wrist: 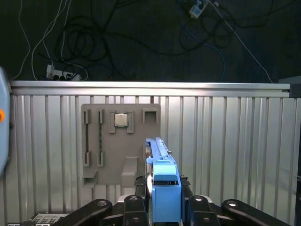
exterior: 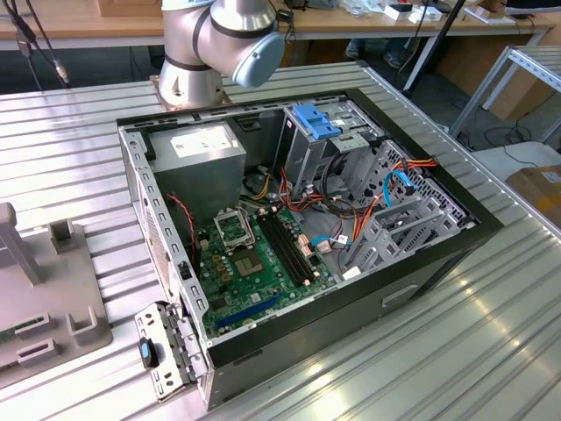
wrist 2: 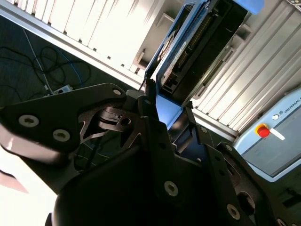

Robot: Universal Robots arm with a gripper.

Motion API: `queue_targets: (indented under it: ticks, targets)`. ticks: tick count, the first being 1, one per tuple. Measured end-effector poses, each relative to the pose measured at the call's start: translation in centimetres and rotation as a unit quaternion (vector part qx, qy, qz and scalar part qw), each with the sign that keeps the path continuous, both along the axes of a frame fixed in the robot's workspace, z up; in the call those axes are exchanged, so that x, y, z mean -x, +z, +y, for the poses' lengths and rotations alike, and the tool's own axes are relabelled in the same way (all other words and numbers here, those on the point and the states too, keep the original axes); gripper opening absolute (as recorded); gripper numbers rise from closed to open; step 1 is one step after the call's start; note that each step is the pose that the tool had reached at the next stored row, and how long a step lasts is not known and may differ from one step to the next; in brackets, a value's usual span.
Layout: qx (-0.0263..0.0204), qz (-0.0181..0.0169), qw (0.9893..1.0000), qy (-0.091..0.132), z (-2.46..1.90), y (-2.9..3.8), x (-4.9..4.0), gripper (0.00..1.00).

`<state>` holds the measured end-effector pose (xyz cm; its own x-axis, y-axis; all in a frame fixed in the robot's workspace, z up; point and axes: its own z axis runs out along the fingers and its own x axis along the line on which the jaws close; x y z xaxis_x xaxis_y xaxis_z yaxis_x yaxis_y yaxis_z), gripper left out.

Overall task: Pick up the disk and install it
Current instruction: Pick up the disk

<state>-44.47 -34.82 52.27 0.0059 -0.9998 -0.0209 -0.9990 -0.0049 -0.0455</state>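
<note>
Disk (wrist: 165,195) (wrist 2: 203,46) sits clamped between the jaws in both wrist views; its blue-railed body juts out beyond them.

Exterior view: the arm (exterior: 219,39) runs off the top edge just above its base joints, and the grey fixture (exterior: 53,307) is cropped at the exterior view's left edge. First wrist view: the disk (wrist: 165,193) stands edge-on (one blue rail faces us). Its flat faces are unseen, and its gripped end is buried between the fingers of the gripper (wrist: 162,181), which are clamped on it. The gripper body is cut by the frame. Second wrist view: the disk's far end leaves the frame, and the table slats (wrist 2: 94,23) behind it are smeared.
</note>
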Motion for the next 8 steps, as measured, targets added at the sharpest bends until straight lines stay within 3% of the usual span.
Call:
queue_targets:
  ticks: [4, 8]
  targets:
    - [0.0000, 0.0001, 1.0000, 0.000, 0.00, 0.00, -0.95, 0.37]
    - [0.0000, 0.0000, 1.0000, 0.000, 0.00, 0.00, -2.47, 0.37]
